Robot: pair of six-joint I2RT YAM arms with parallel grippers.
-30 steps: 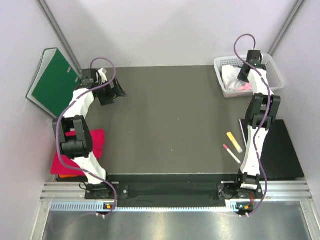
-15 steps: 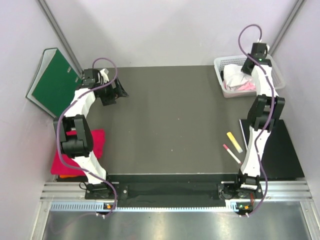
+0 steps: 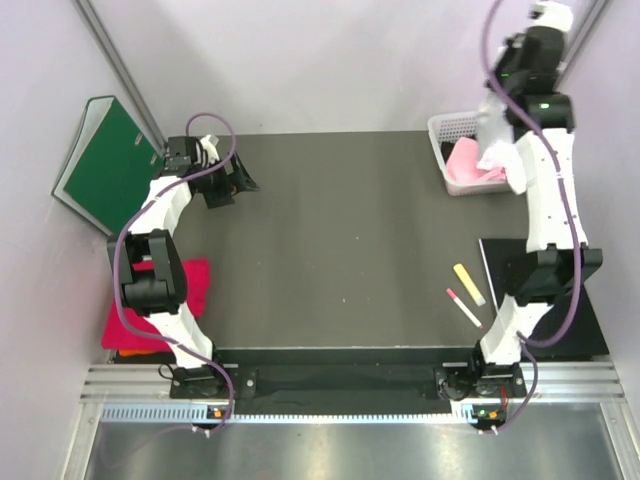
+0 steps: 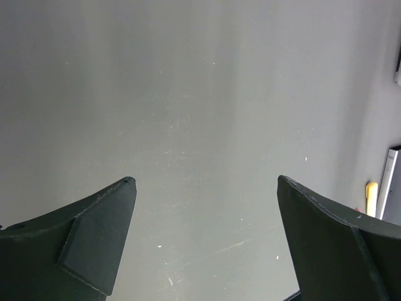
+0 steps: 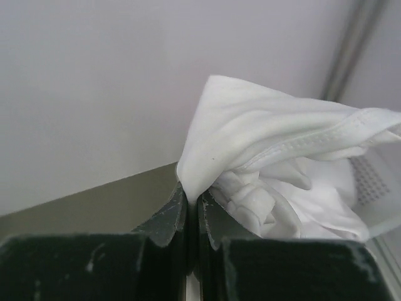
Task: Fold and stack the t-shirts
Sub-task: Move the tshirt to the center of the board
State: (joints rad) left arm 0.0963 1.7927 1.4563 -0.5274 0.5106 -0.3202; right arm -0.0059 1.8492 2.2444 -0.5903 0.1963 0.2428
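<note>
My right gripper (image 3: 503, 92) is raised high above the white basket (image 3: 441, 126) at the back right and is shut on a fold of the large white t-shirt (image 3: 513, 170), which hangs down from it over the basket. In the right wrist view the closed gripper (image 5: 192, 195) pinches the white t-shirt (image 5: 269, 144). The light pink t-shirt (image 3: 465, 160) lies in the basket. The crimson-red t-shirt (image 3: 190, 285) lies on the table at its front left, partly behind the left arm, with an orange edge (image 3: 130, 353) under it. My left gripper (image 3: 238, 190) is open and empty over the table's back left; it also shows in the left wrist view (image 4: 205, 180).
A green binder (image 3: 110, 160) leans against the left wall. A yellow marker (image 3: 468, 283) and a pink pen (image 3: 462, 307) lie near the right arm, beside a black board (image 3: 565, 300). The basket's mesh wall (image 5: 376, 182) shows behind the white cloth.
My right arm has risen from the basket, lifting the white t-shirt up and uncovering the pink one. The left arm has not moved.
</note>
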